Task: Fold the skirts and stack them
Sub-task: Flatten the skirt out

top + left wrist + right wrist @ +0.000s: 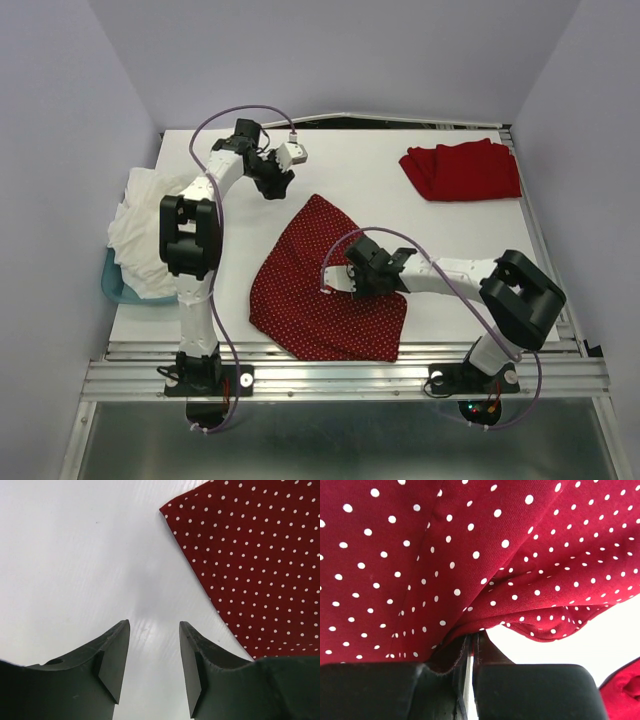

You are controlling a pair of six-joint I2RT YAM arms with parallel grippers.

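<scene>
Clearly right claw (470, 642) clamped on dotted skirt (445, 555); left claw (154, 626) parted, seemingly above table (75, 555).

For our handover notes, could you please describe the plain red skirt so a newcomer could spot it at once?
Look to the far right corner of the white table. The plain red skirt lies folded there, bright and compact. Unlike the dotted skirt spread out mid-table, it has no white dots and no gripper touches it.

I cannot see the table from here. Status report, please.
Left gripper open, over table beside polka-dot skirt. Right gripper shut on its edge. Plain red skirt folded, far right. Nothing blocking.
</scene>
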